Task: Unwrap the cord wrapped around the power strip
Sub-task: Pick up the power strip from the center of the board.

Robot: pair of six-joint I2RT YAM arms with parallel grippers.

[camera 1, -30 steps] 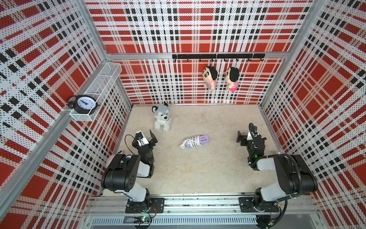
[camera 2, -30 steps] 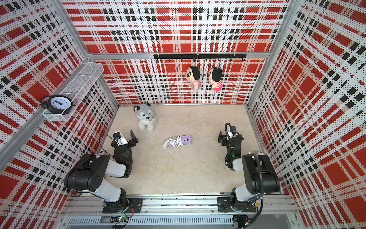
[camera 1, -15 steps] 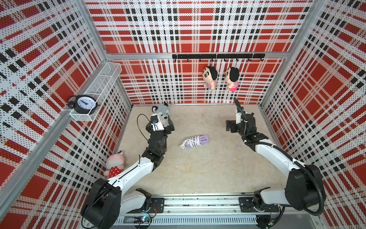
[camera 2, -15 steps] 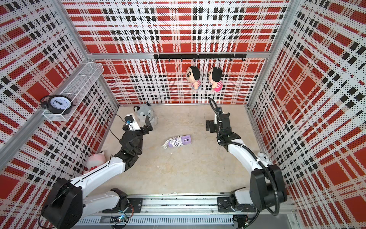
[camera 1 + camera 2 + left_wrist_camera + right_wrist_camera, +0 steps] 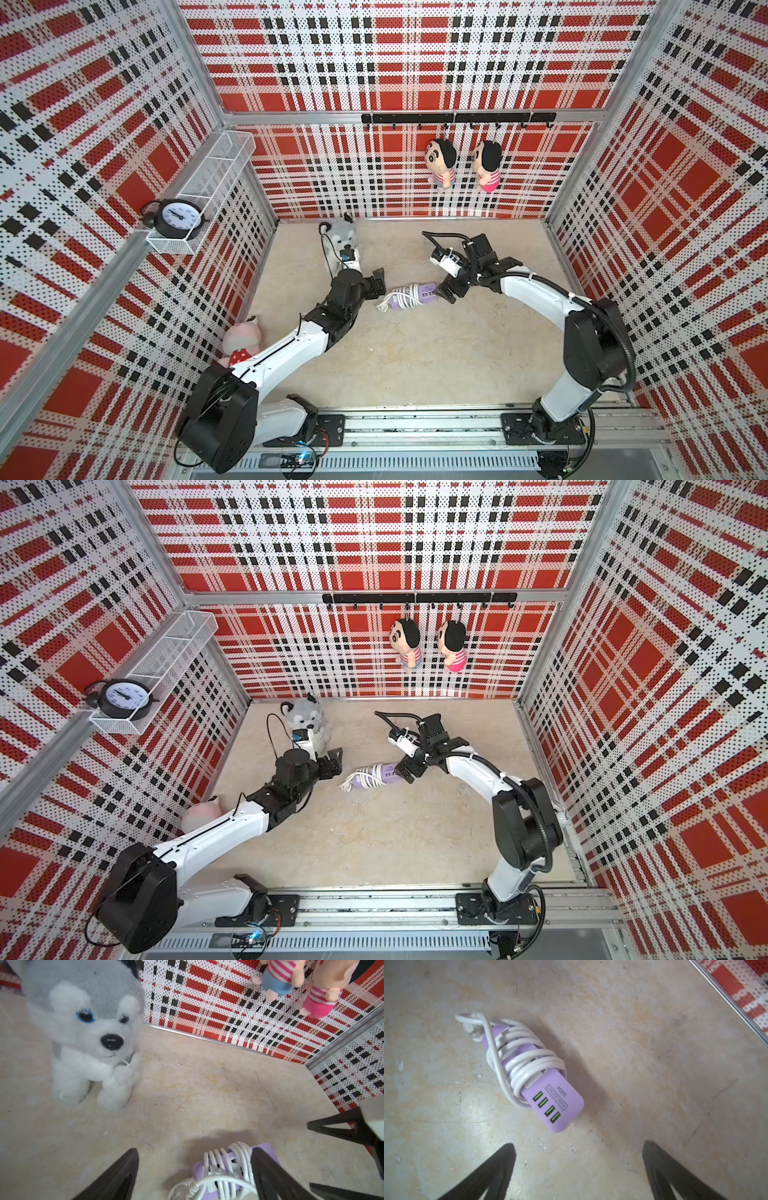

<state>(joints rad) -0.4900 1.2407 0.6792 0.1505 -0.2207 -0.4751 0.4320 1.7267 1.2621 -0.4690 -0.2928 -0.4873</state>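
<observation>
Bench: beige stone-look bench point(image 5: 415, 357) inside red, white and black plaid walls; both arms reach in from the near rail.

Power strip: lavender power strip point(image 5: 428, 289) point(image 5: 388, 774) point(image 5: 560, 1109) lies flat near the middle of the bench, between the two tools; its end with four green-lined ports points right.

Cord: white cord point(image 5: 401, 296) point(image 5: 529, 1064) point(image 5: 226, 1159) wound in several turns around the middle and left part of the strip; one strand crosses the coils lengthwise; loose loop and plug bunch at the strip's left end.

Left tool: left tool point(image 5: 377, 284) point(image 5: 193, 1153) sits just left of the strip, fingers wide apart, nothing clamped; in the wrist view one finger stands in front of the coils; contact cannot be told.

Right tool: right tool point(image 5: 448, 293) point(image 5: 578, 1144) sits just right of the port end, fingers wide apart, empty; the wrist view shows bare bench between fingertips and strip.

Surroundings: grey-white husky toy point(image 5: 345, 237) point(image 5: 87, 1028) at far left on the bench, behind the left wrist; pink plush toy point(image 5: 243, 338) by the left wall; two dolls point(image 5: 463, 168) hang on the far wall; black clock point(image 5: 178, 214) in a wire shelf on the left wall.
</observation>
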